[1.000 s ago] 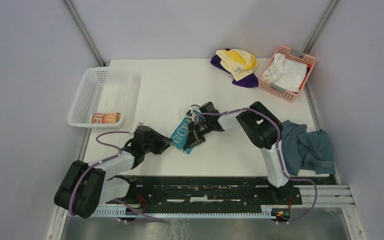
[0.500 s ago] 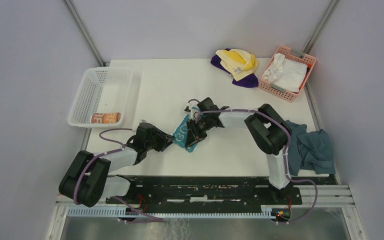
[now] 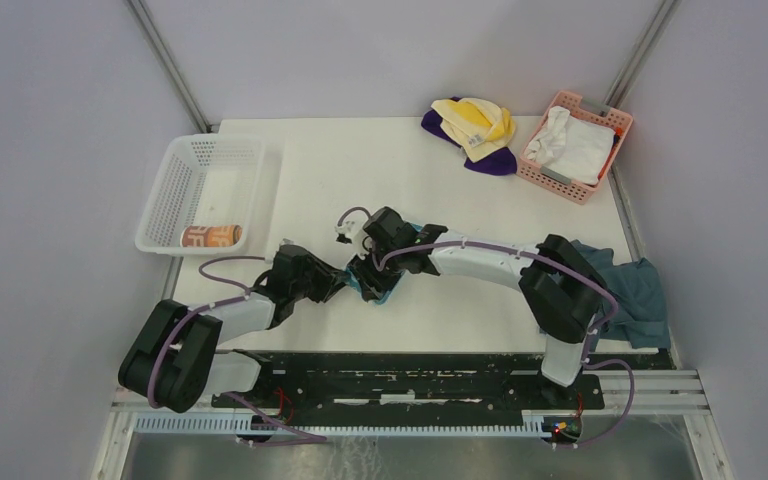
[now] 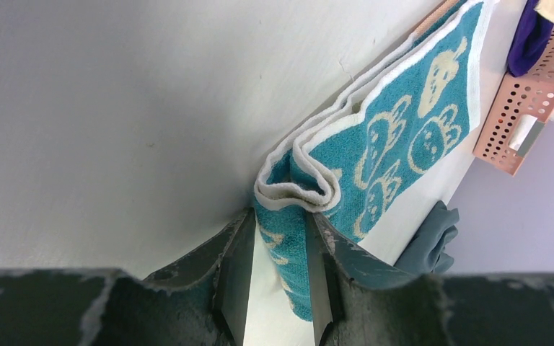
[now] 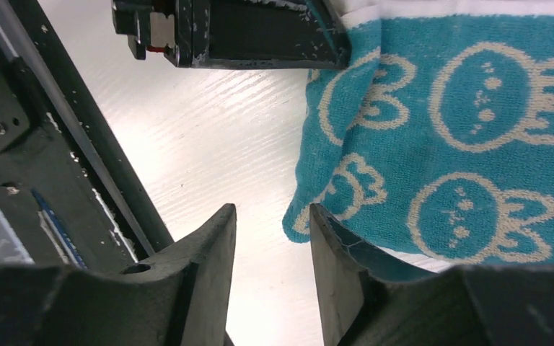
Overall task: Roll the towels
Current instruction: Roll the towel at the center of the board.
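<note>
Left gripper (image 4: pixel 281 231): jaws closed to a narrow gap on a folded edge of the teal towel (image 4: pixel 404 130) – the white hem bunches just above the fingertips and teal cloth fills the space between them. From there the towel runs away across the table (image 3: pixel 360 180), folded over on itself, rabbit faces up.

Right gripper (image 5: pixel 270 216): jaws part-way open, gripping nothing. I see bare tabletop in the gap; a corner of the teal towel lies right beside one finger, low over the surface.

In the top view both grippers meet at the towel, near the table's middle and toward the near edge – left arm from the left, right arm stretched across from the right.

White basket (image 3: pixel 175 190) at left holds a rolled peach-orange towel (image 3: pixel 210 236). At the far edge, a yellow towel (image 3: pixel 475 120) lies on a purple towel (image 3: pixel 495 163). Beside them, a pink basket (image 3: pixel 610 120) with a white cloth (image 3: pixel 575 145). A blue-grey cloth (image 3: pixel 635 295) is crumpled at the right edge.
</note>
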